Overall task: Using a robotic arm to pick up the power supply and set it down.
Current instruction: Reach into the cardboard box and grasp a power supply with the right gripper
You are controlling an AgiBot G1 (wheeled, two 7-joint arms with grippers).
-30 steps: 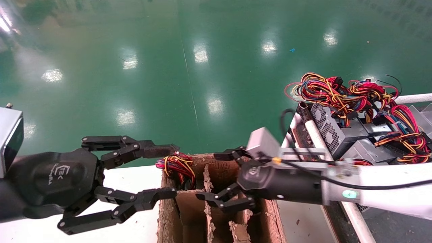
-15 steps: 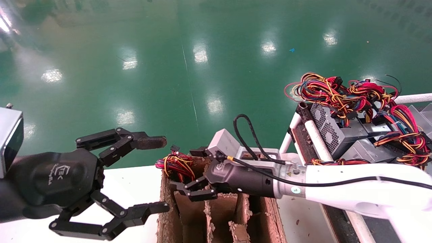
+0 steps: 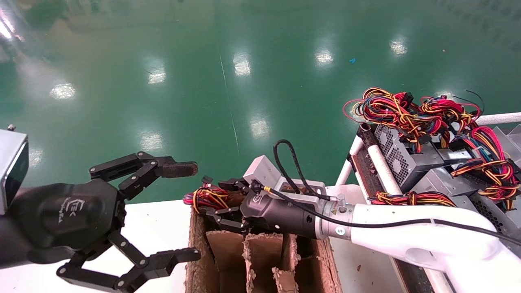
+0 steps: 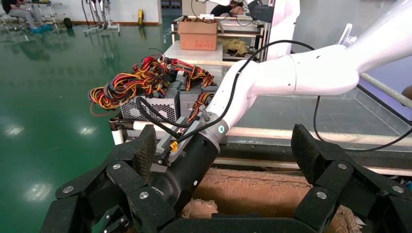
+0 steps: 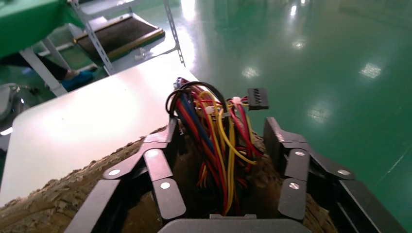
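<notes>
1. I have the right gripper (image 3: 217,199) reaching across the top of the cardboard box (image 3: 260,260), at its far left cell, where a bundle of red, yellow and black wires (image 3: 203,196) sticks up
2. In the right wrist view the fingers (image 5: 291,170) stand part open on either side of that bundle (image 5: 214,131); I see no squeeze on it yet
3. The power supply itself is hidden: I judge it sits down in that cell under its wires, but no metal body shows in any view
4. The left gripper (image 3: 179,211) hangs wide open over the white table (image 3: 163,219), just beside the box, holding nothing
5. More power supplies (image 3: 407,158) with loose wires lie on the rack (image 3: 376,162) to my right, well apart from the work
6. Risks from here: closing on wires alone could let them slide through, or strain them under the unit's weight
7. The torn cardboard dividers (image 3: 248,252) are close to the lower finger and could snag it or jam the unit on the way out
8. The black cable (image 3: 285,162) looping over the right wrist could catch the box edge
</notes>
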